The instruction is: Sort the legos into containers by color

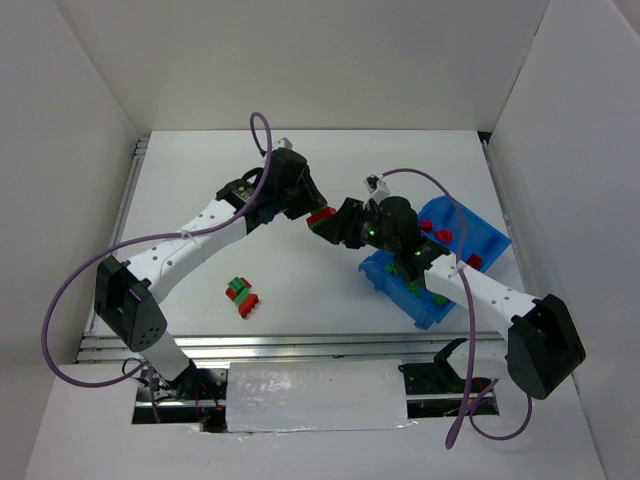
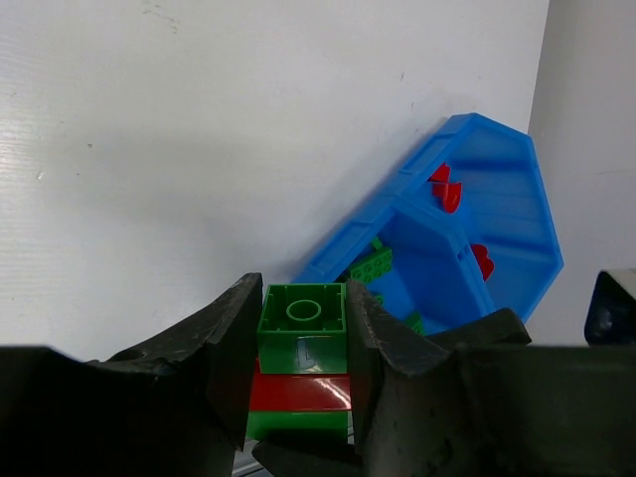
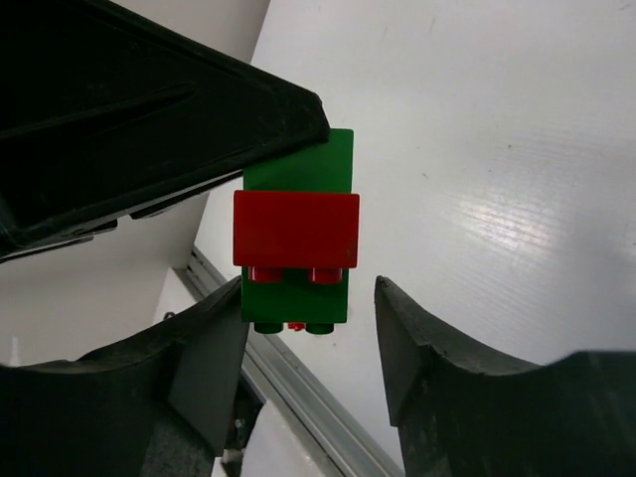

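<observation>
My left gripper (image 1: 306, 207) (image 2: 301, 348) is shut on a stack of joined legos (image 2: 301, 338), green, red, green, held above the table left of the blue bin (image 1: 494, 238). My right gripper (image 1: 335, 226) (image 3: 310, 298) is open, its fingers facing the stack (image 3: 298, 229), whose near end sits at the mouth of the jaws without touching them. The left gripper's finger (image 3: 149, 119) shows black over the stack. The bin (image 2: 517, 214) holds red legos (image 2: 444, 189) in its far compartment and green legos (image 2: 370, 266) in its near one.
A small cluster of red and green legos (image 1: 243, 297) lies on the white table in front of the left arm. White walls close in the table on three sides. A metal rail (image 1: 300, 345) runs along the near edge.
</observation>
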`<state>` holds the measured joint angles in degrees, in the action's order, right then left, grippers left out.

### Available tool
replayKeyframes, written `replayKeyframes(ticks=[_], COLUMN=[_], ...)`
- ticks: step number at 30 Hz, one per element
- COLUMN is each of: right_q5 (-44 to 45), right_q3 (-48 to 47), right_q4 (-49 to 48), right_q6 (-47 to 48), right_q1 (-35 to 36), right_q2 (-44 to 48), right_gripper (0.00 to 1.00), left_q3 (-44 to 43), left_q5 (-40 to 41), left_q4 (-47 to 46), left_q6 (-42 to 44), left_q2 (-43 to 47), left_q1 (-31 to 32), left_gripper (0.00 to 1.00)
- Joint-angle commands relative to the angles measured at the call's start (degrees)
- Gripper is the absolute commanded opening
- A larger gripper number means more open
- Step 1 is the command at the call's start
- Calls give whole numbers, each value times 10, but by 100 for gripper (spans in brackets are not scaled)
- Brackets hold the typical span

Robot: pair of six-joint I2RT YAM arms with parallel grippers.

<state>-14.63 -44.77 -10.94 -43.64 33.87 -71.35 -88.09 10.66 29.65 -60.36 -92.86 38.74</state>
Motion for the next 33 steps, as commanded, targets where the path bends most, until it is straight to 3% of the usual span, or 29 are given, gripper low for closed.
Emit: replayKeyframes(ticks=[1,4,13,15,16,18,19,24,28,31,33], right_q5=[-6,-3,-30,-44,-48,-51,-53,-98,-171,-262,-395], right_q3=[-4,-4,7,8,8,8,8,8,-7,-36,-62], right_q4=[-49,-55,-109,-116,-116,-116,-112,-98,-66,-27,-15], right_q6=[12,21,62,72,76,79,79,73,78,92,82], right_q1=[1,1,1,0,-1,-2,-5,-30,-65,-107,-142], right_q2=[17,18,25,30,31,38,39,54,71,69,58], right_gripper=[59,43,32,30,30,30,29,28,27,27,27], left_q3=[-26,-28,-19,-19,-19,-20,-25,-51,-13,46,83], left_q5=[7,6,-12,-13,-13,-8,-2,-23,-114,-247,-410], left_q4=[-8,-8,-14,-14,-16,-18,-21,-56,-137,-224,-275], left_q6=[-5,-5,-4,1,5,16,24,95,177,229,279], left_q2=[17,17,24,27,29,34,36,61,110,170,199], left_q1=[2,2,2,2,2,1,-2,-25,-77,-130,-149], left_gripper=[0,0,0,15,51,88,99,100,100,99,99])
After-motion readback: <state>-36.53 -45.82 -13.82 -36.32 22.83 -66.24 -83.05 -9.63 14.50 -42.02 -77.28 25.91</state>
